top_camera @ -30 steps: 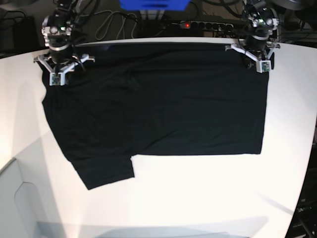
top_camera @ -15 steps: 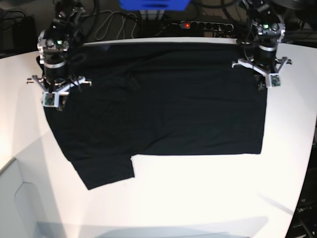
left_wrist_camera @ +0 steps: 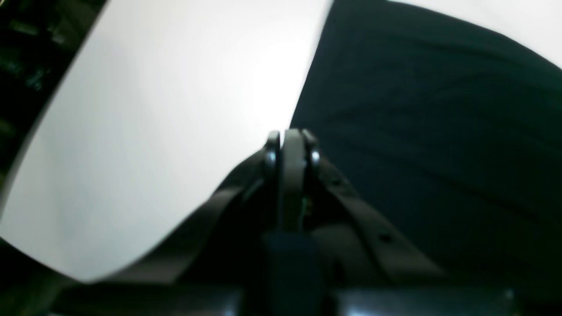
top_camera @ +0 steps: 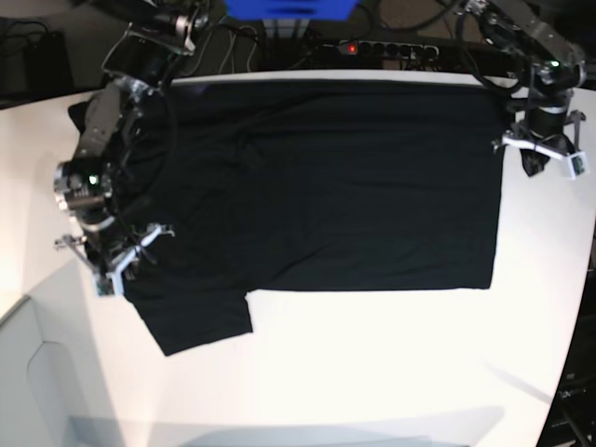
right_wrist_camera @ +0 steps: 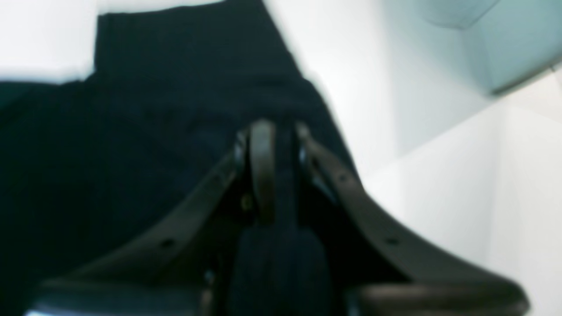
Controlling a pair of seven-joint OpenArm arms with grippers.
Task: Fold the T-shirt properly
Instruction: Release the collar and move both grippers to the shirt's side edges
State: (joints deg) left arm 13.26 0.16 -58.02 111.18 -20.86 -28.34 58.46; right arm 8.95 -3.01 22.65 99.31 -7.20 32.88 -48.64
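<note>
The black T-shirt [top_camera: 317,186] lies spread flat on the white table [top_camera: 372,363], with one sleeve [top_camera: 200,321] pointing to the front left. My left gripper [top_camera: 534,168] hovers just off the shirt's right edge. In the left wrist view it [left_wrist_camera: 290,137] is shut and empty, over the line where the shirt [left_wrist_camera: 439,131] meets the table. My right gripper [top_camera: 110,277] is at the shirt's left edge, above the sleeve. In the blurred right wrist view it [right_wrist_camera: 274,129] looks slightly open, over black fabric [right_wrist_camera: 109,153]. The collar tag is out of view.
A blue box [top_camera: 289,7], a power strip [top_camera: 372,47] and cables lie behind the table's far edge. A pale raised panel [top_camera: 37,372] sits at the front left corner and also shows in the right wrist view [right_wrist_camera: 505,44]. White table stretches in front of the shirt.
Both grippers have left the shirt's far corners and moved toward the front along its sides, the right one much farther. The shirt has stayed flat in place.
</note>
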